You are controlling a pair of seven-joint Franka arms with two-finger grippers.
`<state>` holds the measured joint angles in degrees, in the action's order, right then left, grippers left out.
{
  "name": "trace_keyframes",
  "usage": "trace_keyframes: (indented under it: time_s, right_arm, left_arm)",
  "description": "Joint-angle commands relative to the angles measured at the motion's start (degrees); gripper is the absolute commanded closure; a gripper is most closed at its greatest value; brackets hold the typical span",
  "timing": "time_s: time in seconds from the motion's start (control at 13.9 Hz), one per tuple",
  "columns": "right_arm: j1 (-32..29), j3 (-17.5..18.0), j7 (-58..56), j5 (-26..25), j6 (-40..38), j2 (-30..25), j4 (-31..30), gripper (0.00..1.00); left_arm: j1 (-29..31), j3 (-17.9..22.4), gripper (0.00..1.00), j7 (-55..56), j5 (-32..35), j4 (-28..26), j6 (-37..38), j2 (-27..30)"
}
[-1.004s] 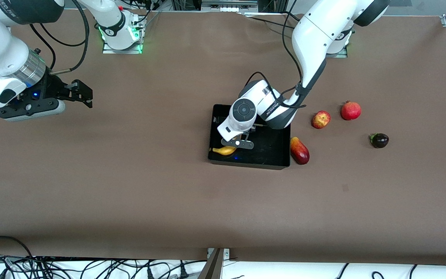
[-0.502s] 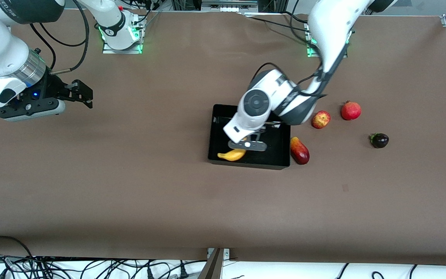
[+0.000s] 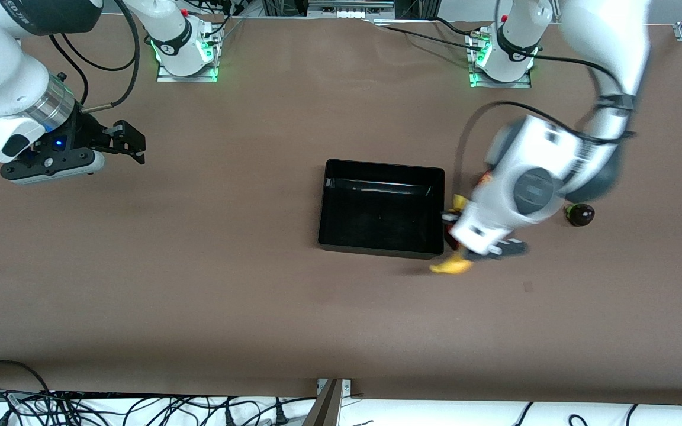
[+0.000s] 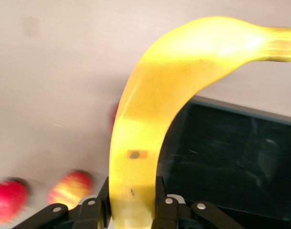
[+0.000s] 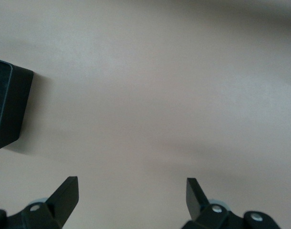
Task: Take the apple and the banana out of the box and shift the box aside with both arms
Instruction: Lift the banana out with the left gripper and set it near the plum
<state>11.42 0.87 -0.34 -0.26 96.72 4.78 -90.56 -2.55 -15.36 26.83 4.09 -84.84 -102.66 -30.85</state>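
Note:
My left gripper [image 3: 465, 254] is shut on the yellow banana [image 3: 450, 267] and holds it in the air just outside the black tray [image 3: 380, 239], over the table by the tray's corner toward the left arm's end. In the left wrist view the banana [image 4: 150, 119] stands between the fingers [image 4: 100, 210], with the tray [image 4: 231, 157] beside it and the red-yellow apple [image 4: 71, 188] on the table. In the front view the left arm hides the apple. The tray holds nothing. My right gripper [image 3: 134, 145] waits open and empty over the table toward the right arm's end.
A dark eggplant [image 3: 579, 214] lies toward the left arm's end of the table. A plain red pomegranate [image 4: 7, 200] lies beside the apple. The left arm hides most of the mango beside the tray. The right wrist view shows a tray corner [image 5: 7, 105] and bare table.
My left arm has lifted the banana out of the tray and swung it toward the left arm's end, past the tray's wall. The right arm has hardly moved.

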Motion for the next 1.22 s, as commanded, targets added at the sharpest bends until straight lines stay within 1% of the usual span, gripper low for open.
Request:
trace_keyframes:
  time_s: [0.0, 0.14, 0.22, 0.29, 0.43, 0.5, 0.57, 0.65, 0.72, 0.79, 0.93, 1.0, 1.15]
  right_arm:
    - [0.2, -0.3, 0.3, 0.2, -1.1, -0.5, 0.6, 0.00]
    - [0.2, -0.2, 0.2, 0.1, -1.1, -0.7, 0.6, 0.00]
    - [0.2, -0.1, 0.0, -0.1, -1.1, -0.7, 0.6, 0.00]
    - [0.2, -0.2, 0.1, -0.1, -1.0, -0.7, 0.7, 0.00]
    - [0.2, -0.4, 0.2, 0.2, -1.0, -0.7, 0.7, 0.00]
    - [0.2, -0.3, 0.0, 0.0, -1.1, -0.7, 0.7, 0.00]
    - [0.2, 0.0, -0.1, -0.6, -1.1, -0.7, 0.7, 0.00]
    - [0.3, 0.1, -0.1, -0.7, -1.0, -0.7, 0.7, 0.00]
    - [0.2, -0.1, 0.0, -0.5, -0.7, -0.7, 0.7, 0.00]
    - [0.2, -0.2, -0.3, -0.5, -0.6, -0.5, 0.7, 0.00]
    - [0.2, -0.1, -0.6, -0.5, -0.7, -0.5, 0.7, 0.00]
    - [0.2, -0.1, -0.8, -0.5, -0.5, -0.5, 0.7, 0.00]
    - [0.2, -0.1, -0.5, -0.5, -1.0, -0.4, 2.0, 0.00]
  left_arm:
    - [6.9, 0.3, 1.00, -11.5, 2.5, -0.9, -0.1, -3.1]
    - [9.2, 0.4, 1.00, -18.0, 8.3, -1.4, -3.1, -6.6]
    - [10.3, 0.4, 1.00, -19.0, 9.3, -1.5, -3.5, -8.2]
    - [11.8, 0.4, 1.00, -19.1, 9.6, -1.8, -3.5, -9.7]
    - [12.7, 0.4, 1.00, -19.1, 9.6, -3.9, -3.5, -9.8]
    - [13.6, 0.4, 1.00, -19.1, 8.9, -4.9, -3.7, -10.8]
    - [14.8, 0.3, 0.58, -19.3, 9.0, -4.9, -3.7, -11.6]
    - [14.9, 0.3, 0.01, -20.5, 9.4, -4.7, -3.6, -11.5]
    - [15.4, 0.3, 0.00, -22.2, 9.4, -4.5, -3.0, -11.0]
    - [15.4, 0.1, 0.00, -23.2, 9.4, -4.2, -2.8, -9.3]
    - [14.8, -0.6, 0.00, -24.6, 8.8, -2.7, -1.4, -4.5]
    - [14.5, -1.7, 0.00, -24.6, 8.8, -1.0, -0.1, -2.8]
    - [14.5, -5.2, 0.00, -24.5, 9.2, 3.5, 4.3, -0.1]
